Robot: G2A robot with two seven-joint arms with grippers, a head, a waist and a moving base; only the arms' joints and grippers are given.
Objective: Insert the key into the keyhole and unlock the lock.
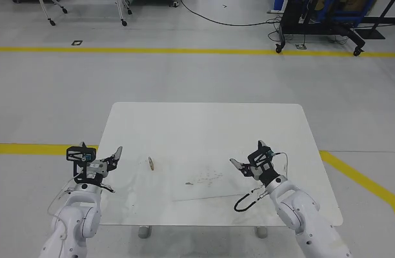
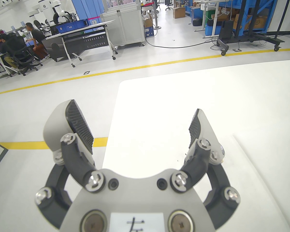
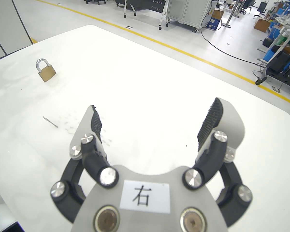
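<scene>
A small brass padlock [image 1: 150, 162] with a silver shackle lies on the white table [image 1: 204, 122], left of centre; the right wrist view has the padlock [image 3: 46, 70] well ahead of the fingers. A thin metal key [image 1: 189, 183] lies flat between padlock and right arm, beside faint scuff marks; the key [image 3: 50, 121] shows small. My left gripper [image 1: 102, 155] hovers at the table's left edge, open and empty [image 2: 135, 112], one finger over the floor. My right gripper [image 1: 247, 153] stands open and empty [image 3: 154, 106] over the table's right part, apart from the key.
The table's far half [image 1: 204, 116] holds nothing. A black cable [image 1: 249, 201] loops off the right arm near the table's front edge. Floor with yellow lines [image 1: 184, 50] surrounds the table; racks and desks stand far behind.
</scene>
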